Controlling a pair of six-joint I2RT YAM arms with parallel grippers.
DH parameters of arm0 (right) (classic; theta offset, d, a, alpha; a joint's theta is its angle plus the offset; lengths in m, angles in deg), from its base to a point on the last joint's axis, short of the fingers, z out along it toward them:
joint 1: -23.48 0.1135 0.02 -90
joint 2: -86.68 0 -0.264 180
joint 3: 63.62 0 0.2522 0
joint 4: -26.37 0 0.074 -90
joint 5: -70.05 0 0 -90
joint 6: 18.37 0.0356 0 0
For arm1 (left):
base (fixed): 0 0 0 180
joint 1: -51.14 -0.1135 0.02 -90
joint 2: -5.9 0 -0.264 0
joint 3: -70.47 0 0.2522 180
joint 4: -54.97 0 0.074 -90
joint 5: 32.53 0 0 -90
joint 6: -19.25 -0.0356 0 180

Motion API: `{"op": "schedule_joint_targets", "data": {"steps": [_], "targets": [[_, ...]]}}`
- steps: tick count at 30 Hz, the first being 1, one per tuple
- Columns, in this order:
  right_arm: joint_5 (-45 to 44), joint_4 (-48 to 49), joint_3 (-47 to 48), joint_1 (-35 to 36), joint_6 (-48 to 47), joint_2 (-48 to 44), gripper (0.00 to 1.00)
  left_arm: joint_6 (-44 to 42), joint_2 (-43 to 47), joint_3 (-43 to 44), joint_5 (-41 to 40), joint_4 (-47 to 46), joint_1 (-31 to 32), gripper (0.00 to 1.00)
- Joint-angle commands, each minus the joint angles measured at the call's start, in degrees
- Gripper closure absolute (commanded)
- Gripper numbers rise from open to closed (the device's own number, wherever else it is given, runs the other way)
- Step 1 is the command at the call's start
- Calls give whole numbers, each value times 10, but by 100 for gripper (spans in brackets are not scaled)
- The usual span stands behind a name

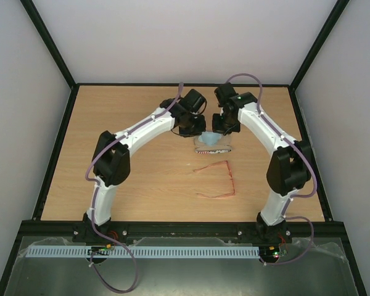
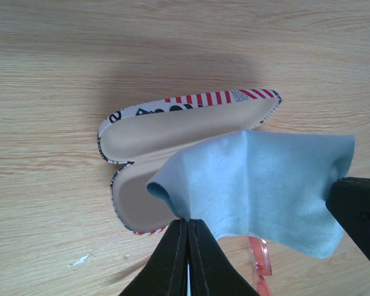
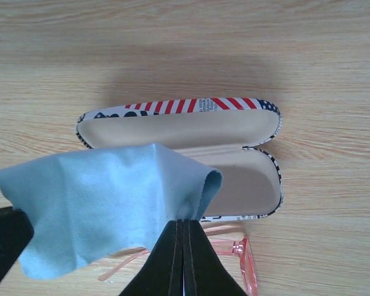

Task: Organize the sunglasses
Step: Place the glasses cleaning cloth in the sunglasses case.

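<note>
From above, the left hand point(image 1: 193, 128) and right hand point(image 1: 225, 128) are meeting over the worktop's point(image 1: 154, 185) far middle, and the sunglasses point(image 1: 225, 180) are lying just nearer than the open case point(image 1: 225, 148). In the left wrist view, the left hand is pinching a corner of the cloth point(image 2: 265, 191), fingers closed. In the right wrist view, the right hand is pinching another corner likewise.

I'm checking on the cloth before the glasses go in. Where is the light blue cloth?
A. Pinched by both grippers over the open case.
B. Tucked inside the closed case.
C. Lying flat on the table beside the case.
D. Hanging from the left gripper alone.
A: the left gripper and the right gripper each pinch an edge of the light blue cloth, holding it over the open flag-patterned case.
</note>
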Motion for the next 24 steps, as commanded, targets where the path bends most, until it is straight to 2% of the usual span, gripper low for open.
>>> {"op": "schedule_joint_targets", "data": {"steps": [1,24], "targets": [[16,-52,18,-13,-17,28,99,-2,-28,32,19,51,-10,98],[25,-4,-24,-37,-38,95,99,-9,-110,43,36,25,-16,98]]}}
